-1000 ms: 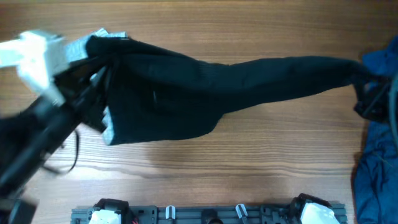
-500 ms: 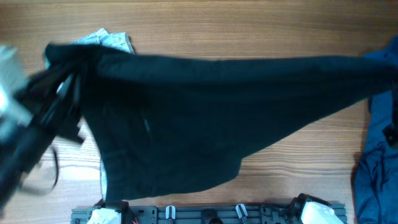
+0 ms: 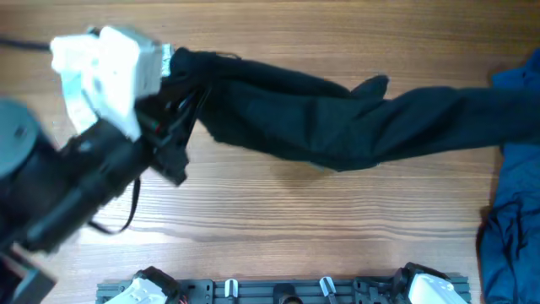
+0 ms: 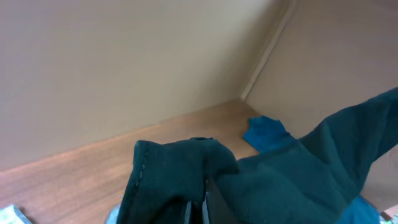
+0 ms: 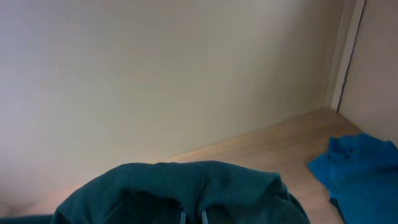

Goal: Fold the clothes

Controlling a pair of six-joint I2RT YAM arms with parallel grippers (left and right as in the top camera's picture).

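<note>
No lettering, label, brand or number is legible in any view (the shorts point(image 3: 295, 127) and table point(image 3: 295, 219) show plain surfaces).

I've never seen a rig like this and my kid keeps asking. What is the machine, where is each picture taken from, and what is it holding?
Two robot arms work at a wooden table. One picture looks down from above; the other two come from a camera on each wrist. The left fingers and the right fingers are each shut on one end of the black shorts, which hang stretched between them. The right arm is outside the overhead picture. A blue cloth lies at the table's right side.
</note>
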